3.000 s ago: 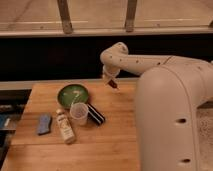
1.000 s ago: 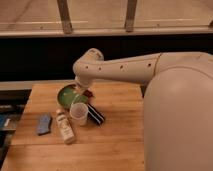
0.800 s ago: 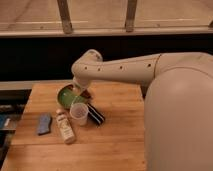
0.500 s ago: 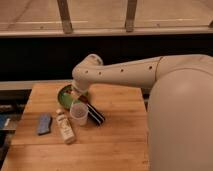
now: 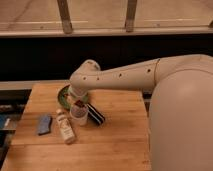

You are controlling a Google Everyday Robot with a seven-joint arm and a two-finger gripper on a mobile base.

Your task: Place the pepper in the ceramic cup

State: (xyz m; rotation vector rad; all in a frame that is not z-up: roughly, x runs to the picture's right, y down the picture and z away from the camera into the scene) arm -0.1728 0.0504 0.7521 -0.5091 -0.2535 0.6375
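The robot's pale arm [image 5: 120, 77] is reaching in from the right across the wooden worktop [image 5: 115, 140], bending down at its rounded wrist. The tool [image 5: 78, 104] is hanging just above the ceramic cup [image 5: 79, 116], right over its round rim. A small dark red shape at the tool's tip looks like the pepper [image 5: 78, 104], sitting directly above the cup's opening; whether the tool is clenching it or has already released it cannot be told.

The ceramic cup is standing upright on the worktop. Just behind the cup, partly hidden by the wrist, the green plate [image 5: 64, 93] is lying flat. Just to the right of the cup, the black-and-white striped object [image 5: 96, 114] is lying at a slant, its near end pointing away from the cup. To the left of the cup, close beside it, the cream bottle [image 5: 64, 127] is lying on its side. Farther left of the cup, beyond the bottle, a blue object [image 5: 44, 124] is resting near the worktop's left edge.
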